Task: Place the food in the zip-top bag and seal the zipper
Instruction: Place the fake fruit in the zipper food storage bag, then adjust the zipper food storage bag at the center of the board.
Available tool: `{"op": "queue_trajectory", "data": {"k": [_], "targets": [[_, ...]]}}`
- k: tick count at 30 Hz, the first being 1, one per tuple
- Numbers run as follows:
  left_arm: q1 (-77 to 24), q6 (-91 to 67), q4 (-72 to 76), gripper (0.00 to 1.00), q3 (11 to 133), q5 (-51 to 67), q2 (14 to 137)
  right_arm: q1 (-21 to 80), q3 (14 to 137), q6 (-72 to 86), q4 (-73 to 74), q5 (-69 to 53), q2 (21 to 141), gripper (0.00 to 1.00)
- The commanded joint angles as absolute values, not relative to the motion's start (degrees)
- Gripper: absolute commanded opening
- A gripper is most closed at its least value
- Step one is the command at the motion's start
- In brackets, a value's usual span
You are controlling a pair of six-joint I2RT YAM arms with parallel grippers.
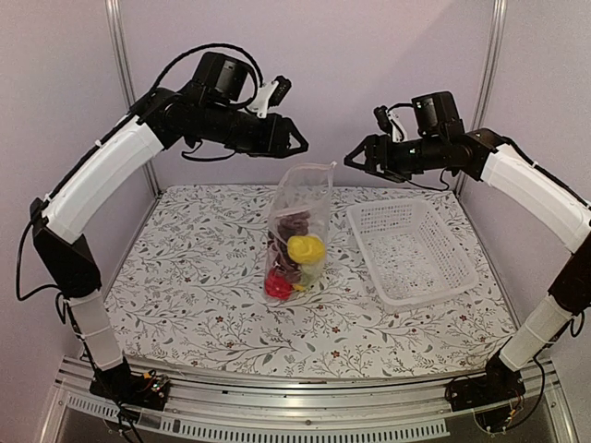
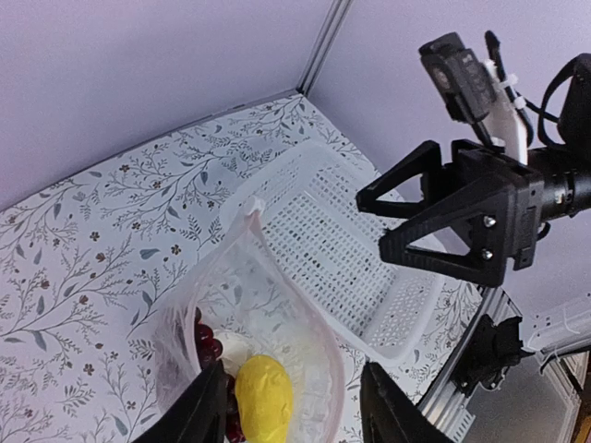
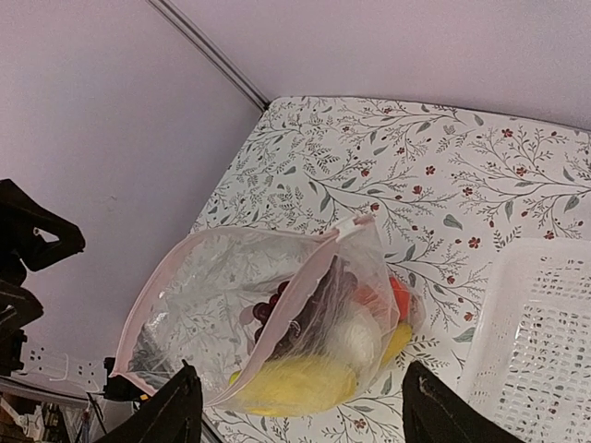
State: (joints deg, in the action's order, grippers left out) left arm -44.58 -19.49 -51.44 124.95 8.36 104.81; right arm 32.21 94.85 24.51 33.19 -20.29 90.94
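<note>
The zip-top bag [image 1: 297,231] stands upright mid-table with its mouth open; it also shows in the left wrist view [image 2: 268,314] and the right wrist view [image 3: 277,323]. Inside lies the food: a yellow piece [image 1: 306,247], dark purple grapes [image 1: 294,223], a red piece [image 1: 277,285] and a white cauliflower [image 3: 355,337]. The zipper [image 3: 305,277] runs pinkish along the mouth edge, unsealed. My left gripper [image 1: 297,140] is open and empty, high above the bag's left. My right gripper [image 1: 355,159] is open and empty, high to the bag's right.
A white mesh basket [image 1: 411,249] lies empty to the right of the bag, also in the left wrist view [image 2: 369,249]. The floral cloth [image 1: 185,277] covers the table. Purple walls and metal posts close the back and sides.
</note>
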Motion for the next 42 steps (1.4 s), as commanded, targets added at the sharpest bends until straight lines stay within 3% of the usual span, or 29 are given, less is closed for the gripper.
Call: {"op": "queue_trajectory", "data": {"k": [1, 16, 21, 24, 30, 42], "targets": [[-48.07, -18.39, -55.91, 0.50, 131.60, 9.92, 110.24, 31.39, 94.14, 23.29, 35.24, -19.76, 91.54, 0.73], [-49.53, -23.20, -62.14, 0.50, 136.91, 12.44, 121.42, 27.05, 88.62, 21.74, 36.45, -21.25, 87.86, 0.73], [-49.45, -24.74, -61.94, 0.44, 137.88, 10.47, 123.40, 26.83, 87.59, 20.96, 36.72, -21.52, 87.63, 0.73], [-49.10, -25.06, -60.93, 0.35, 137.75, 9.30, 124.08, 26.81, 87.09, 20.21, 36.76, -21.70, 87.56, 0.73], [-48.47, -24.36, -59.26, 0.01, 138.58, 9.94, 124.32, 26.73, 86.03, 17.89, 36.78, -21.80, 86.73, 0.72], [-48.60, -15.72, -56.98, 0.00, 129.27, 17.49, 113.72, 26.75, 81.70, 8.29, 34.13, -24.58, 82.62, 0.68]]}}
